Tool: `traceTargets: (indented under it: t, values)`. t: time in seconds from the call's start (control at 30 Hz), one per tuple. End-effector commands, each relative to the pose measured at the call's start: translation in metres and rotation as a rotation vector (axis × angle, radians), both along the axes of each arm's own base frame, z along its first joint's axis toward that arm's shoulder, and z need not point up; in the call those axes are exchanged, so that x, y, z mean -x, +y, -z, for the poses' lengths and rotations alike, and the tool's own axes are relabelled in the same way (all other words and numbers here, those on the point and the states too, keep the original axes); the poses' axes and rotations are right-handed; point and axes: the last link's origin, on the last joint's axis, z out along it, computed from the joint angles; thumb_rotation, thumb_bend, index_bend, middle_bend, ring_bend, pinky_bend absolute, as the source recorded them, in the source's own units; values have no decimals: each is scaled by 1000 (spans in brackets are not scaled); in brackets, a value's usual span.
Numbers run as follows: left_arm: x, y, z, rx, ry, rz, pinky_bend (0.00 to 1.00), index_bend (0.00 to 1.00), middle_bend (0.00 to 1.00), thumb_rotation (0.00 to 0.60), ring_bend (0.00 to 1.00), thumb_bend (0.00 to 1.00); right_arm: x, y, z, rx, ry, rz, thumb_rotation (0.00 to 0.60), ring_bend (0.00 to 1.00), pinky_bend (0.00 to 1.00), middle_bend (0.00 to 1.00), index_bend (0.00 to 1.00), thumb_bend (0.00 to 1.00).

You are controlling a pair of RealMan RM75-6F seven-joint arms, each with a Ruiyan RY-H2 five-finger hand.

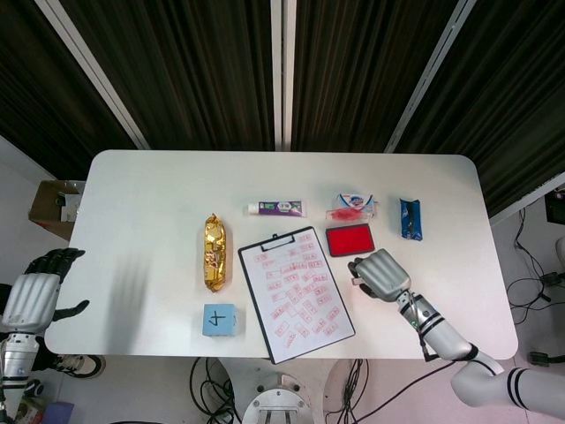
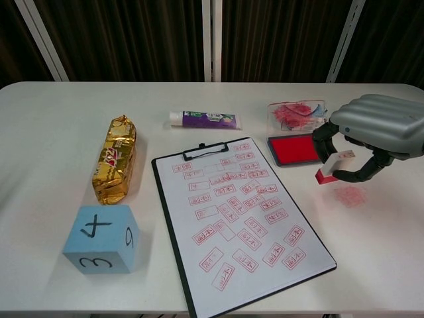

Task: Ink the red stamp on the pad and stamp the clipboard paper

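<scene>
White table (image 1: 150, 203) stands before dark curtains, with bare room on its right part and far side, and the right hand (image 2: 377, 129) hangs above it just right of the ink pad (image 2: 295, 148), its fingers clamped on the one red stamp (image 2: 329, 167). This stamp is tilted, its long axis going from the red face low on the left up to the white end inside the hand, above a red smear (image 2: 349, 195). One clipboard (image 2: 242, 218) with many red marks lies left of it, and the left hand (image 1: 33, 291) stays off the left table edge, fingers apart and holding nothing.
</scene>
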Motion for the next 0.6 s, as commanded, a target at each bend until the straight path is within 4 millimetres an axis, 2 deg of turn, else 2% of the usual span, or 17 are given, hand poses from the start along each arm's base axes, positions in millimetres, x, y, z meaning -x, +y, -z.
traceTargets:
  t: [0.03,0.6]
  values:
    - [0,1,1,3,0,0,247,196,194,600,156,0,18,1,4,-8,25,49,600,939,967,934,1000,513]
    - [2,0,1,3,1,-8,247,196,194,600,156,0,41,-6,20,18,50,90,600,939,967,934,1000,494]
